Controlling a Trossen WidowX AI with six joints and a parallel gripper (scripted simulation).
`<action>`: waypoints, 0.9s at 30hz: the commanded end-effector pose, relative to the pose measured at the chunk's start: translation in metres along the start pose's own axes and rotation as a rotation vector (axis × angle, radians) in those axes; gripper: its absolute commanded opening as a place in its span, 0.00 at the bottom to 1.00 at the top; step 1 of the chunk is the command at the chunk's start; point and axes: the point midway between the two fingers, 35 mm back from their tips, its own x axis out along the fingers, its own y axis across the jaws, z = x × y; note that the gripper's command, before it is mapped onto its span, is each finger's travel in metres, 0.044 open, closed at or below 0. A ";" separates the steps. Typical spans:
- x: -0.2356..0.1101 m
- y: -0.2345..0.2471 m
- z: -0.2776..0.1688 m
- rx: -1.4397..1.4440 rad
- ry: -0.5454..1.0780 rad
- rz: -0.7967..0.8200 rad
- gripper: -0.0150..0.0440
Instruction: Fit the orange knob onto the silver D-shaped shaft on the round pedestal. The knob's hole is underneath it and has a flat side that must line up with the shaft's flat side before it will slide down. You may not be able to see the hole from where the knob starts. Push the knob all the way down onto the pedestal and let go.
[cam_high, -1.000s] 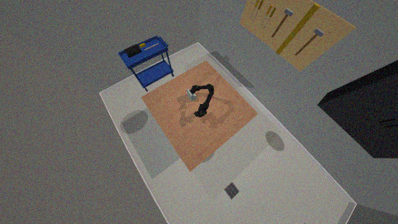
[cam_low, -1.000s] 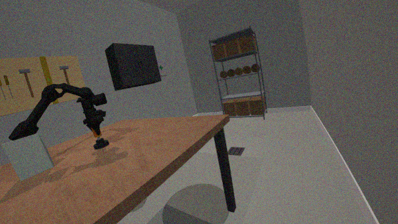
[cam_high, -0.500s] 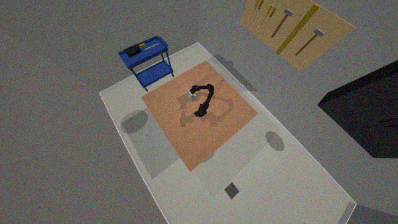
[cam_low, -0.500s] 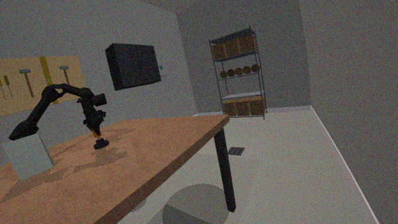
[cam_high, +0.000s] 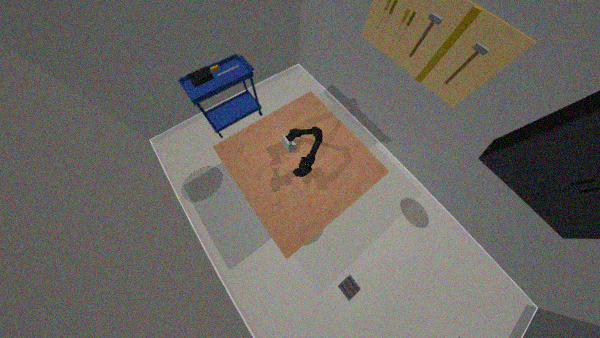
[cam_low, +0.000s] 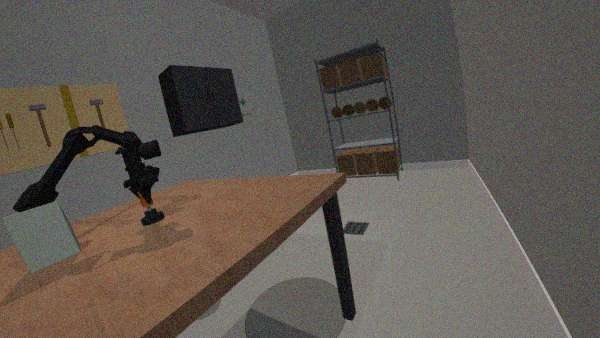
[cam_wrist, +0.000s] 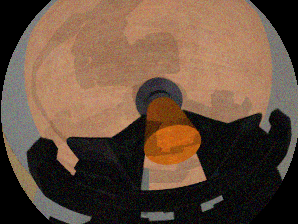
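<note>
My gripper is shut on the orange knob. It holds the knob upright just above the dark round pedestal on the wooden table. In the wrist view the knob's lower end overlaps the pedestal's top and hides the silver shaft. I cannot tell whether the knob touches the shaft. In the top view the arm is small and the knob does not show.
A pale grey block stands on the table under the arm's base side. A blue cart stands beyond the table. A shelf rack stands at the far wall. The table's edge and leg are at the right.
</note>
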 end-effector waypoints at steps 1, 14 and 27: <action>0.001 0.001 -0.001 -0.112 0.001 0.001 0.25; 0.003 0.000 0.000 -0.123 0.001 0.001 0.25; 0.004 0.001 -0.002 -0.123 0.001 0.001 0.25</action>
